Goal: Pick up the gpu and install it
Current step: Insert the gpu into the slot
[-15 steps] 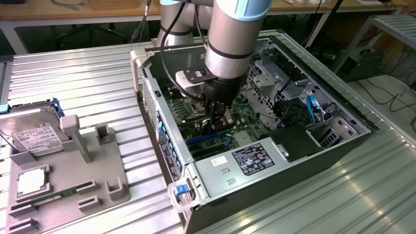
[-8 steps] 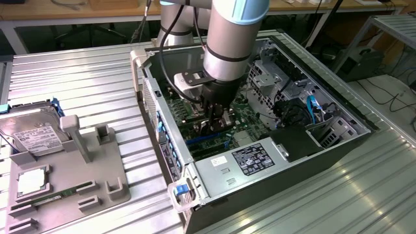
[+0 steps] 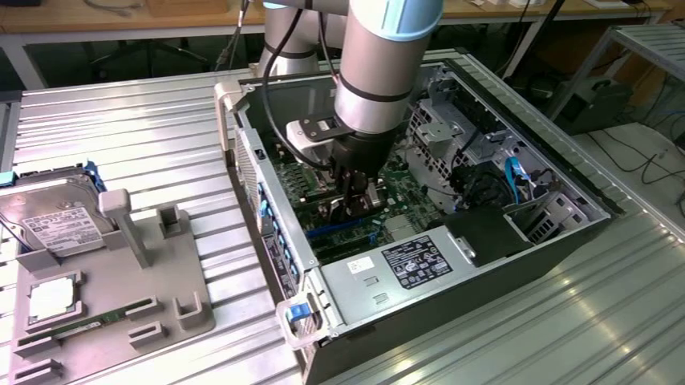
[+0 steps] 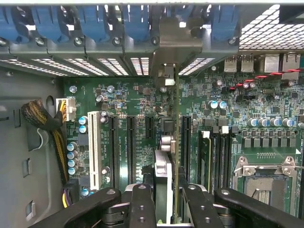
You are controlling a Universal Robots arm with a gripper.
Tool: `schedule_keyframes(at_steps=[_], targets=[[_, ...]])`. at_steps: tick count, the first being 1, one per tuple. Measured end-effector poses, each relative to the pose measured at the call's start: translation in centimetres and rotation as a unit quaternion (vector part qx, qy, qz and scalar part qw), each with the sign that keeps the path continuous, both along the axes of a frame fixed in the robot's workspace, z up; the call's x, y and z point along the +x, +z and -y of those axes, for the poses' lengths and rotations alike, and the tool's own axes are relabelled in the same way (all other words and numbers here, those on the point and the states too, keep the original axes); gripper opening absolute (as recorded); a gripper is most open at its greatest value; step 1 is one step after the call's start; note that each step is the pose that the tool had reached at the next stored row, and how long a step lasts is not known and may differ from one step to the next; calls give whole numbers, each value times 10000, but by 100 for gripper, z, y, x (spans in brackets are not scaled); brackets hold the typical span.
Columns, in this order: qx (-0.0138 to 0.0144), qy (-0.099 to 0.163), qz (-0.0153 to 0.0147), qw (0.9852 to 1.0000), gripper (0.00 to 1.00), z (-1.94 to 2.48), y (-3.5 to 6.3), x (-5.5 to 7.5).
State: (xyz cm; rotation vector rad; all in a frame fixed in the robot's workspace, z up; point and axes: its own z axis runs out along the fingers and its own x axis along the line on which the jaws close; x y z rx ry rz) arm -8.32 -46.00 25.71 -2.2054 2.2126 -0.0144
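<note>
Wrist view places the tool [image 4: 169,202] inside the computer case [image 3: 249,152], clenched on the gpu [image 4: 163,175]. You see the card edge-on between the two inner fingers [image 4: 142,204], standing upright over the motherboard [image 4: 137,97]. Its heatsink face is toward one finger and its bare green board toward the other. The metal end bracket [image 4: 175,40] sits at the end of the card farthest from the tool, against the rear slot openings of the case. The card runs along a black expansion slot directly beneath the tool. You cannot tell from these views whether the edge connector is fully seated.

Exterior view shows the tool [image 3: 358,196] pointing down into the case, which lies on its side on the bench [image 3: 118,120].

Handling notes (judgement):
- Treat the gpu as light, stiff and fragile. The board will not flex to absorb a misaligned push.
- The present hold, across the two flat faces near the upper edge, looks sound. It keeps the pads clear of the connector edge.
- Expect smooth faces, so the grip probably relies on friction alone.
- Avoid side load. A memory stick [image 4: 205,159] stands just beside the card, and a twist could strain the slot.
</note>
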Motion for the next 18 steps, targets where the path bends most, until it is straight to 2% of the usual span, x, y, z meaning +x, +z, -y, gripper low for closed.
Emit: schedule_keyframes(at_steps=[4,12,15,16,17,18], targets=[[-1,-1,15,10000,28,-4,1,-3],[-1,1,20,10000,28,-17,-10,-49],[12,1,-13,10000,28,-17,-35,-49],[29,-1,-68,10000,28,-17,-47,-39],[39,-4,-99,9999,28,-17,-50,-28],[39,-5,-99,9999,28,-17,-51,-28]])
